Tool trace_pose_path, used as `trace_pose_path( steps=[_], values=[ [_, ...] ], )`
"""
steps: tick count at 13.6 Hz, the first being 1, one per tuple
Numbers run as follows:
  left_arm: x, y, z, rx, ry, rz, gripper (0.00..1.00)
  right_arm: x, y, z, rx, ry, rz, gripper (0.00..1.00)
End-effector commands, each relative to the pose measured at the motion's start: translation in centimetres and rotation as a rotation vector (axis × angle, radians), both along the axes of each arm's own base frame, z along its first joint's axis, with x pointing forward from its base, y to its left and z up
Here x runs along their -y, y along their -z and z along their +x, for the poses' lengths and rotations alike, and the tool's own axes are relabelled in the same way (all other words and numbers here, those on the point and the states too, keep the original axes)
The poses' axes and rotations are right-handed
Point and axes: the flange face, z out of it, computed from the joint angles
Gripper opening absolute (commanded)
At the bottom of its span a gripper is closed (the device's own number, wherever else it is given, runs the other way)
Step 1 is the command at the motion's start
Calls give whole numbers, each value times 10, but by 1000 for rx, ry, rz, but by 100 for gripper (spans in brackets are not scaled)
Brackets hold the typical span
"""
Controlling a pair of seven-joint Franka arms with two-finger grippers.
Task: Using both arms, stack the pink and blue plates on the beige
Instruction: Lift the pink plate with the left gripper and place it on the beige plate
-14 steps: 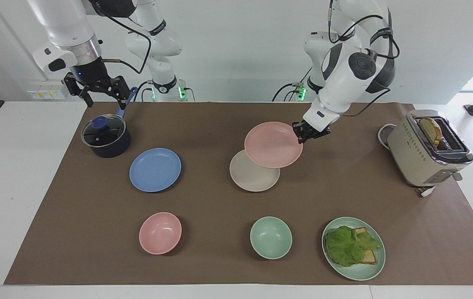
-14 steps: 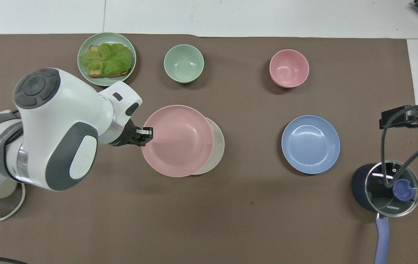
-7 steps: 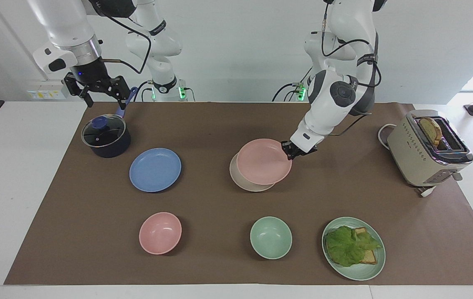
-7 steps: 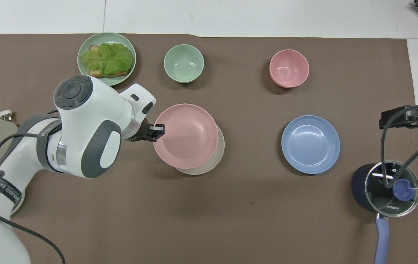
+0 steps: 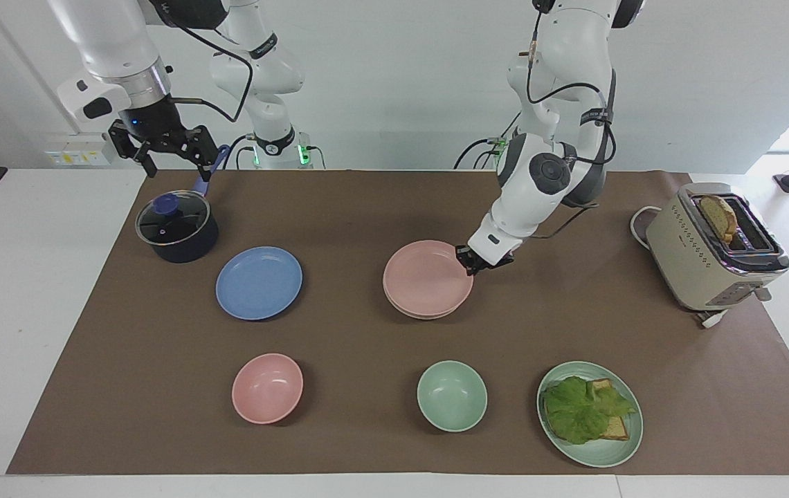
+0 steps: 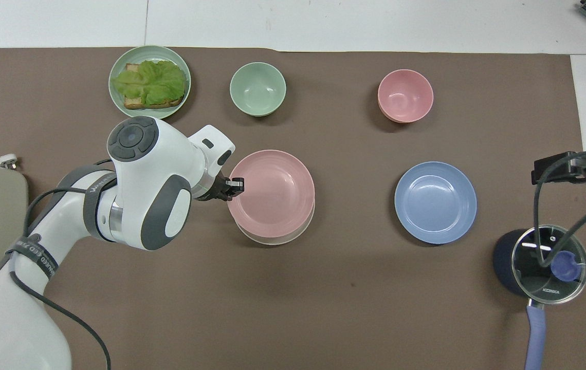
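The pale pink plate [image 5: 428, 277] [image 6: 272, 192] lies low on the beige plate [image 5: 423, 316] [image 6: 278, 239], of which only a thin crescent of rim shows. My left gripper [image 5: 470, 261] [image 6: 236, 185] is shut on the pink plate's rim, at the edge toward the left arm's end of the table. The blue plate [image 5: 259, 282] [image 6: 435, 202] lies flat on the mat beside the stack, toward the right arm's end. My right gripper [image 5: 162, 149] [image 6: 568, 168] waits open and empty, raised over the pot.
A dark pot with a glass lid [image 5: 176, 226] [image 6: 539, 262] stands near the right arm. A pink bowl [image 5: 267, 387], a green bowl [image 5: 451, 395] and a green plate with lettuce and toast [image 5: 609, 453] line the edge farthest from the robots. A toaster [image 5: 713, 245] stands at the left arm's end.
The left arm has carried the pink plate down and across until it covers the beige plate almost squarely. The right arm has not moved.
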Motion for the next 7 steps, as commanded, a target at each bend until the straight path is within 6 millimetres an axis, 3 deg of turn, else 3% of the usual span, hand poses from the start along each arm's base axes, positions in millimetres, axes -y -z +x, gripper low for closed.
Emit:
trace_pose_path(
  steps=[1, 4, 5, 6, 7],
  values=[
    [-1, 7, -6, 17, -24, -12, 0, 3, 0, -7, 12, 12, 26, 100],
    [0, 7, -6, 19, -22, -13, 0, 3, 0, -7, 12, 12, 26, 100],
    [-1, 7, -6, 21, -12, -14, 11, 3, 0, -7, 12, 12, 26, 100],
    [0, 7, -7, 21, -5, -14, 67, 3, 0, -7, 12, 11, 26, 100],
    [1, 7, -7, 20, -5, -13, 96, 3, 0, -7, 11, 11, 26, 100]
  ],
)
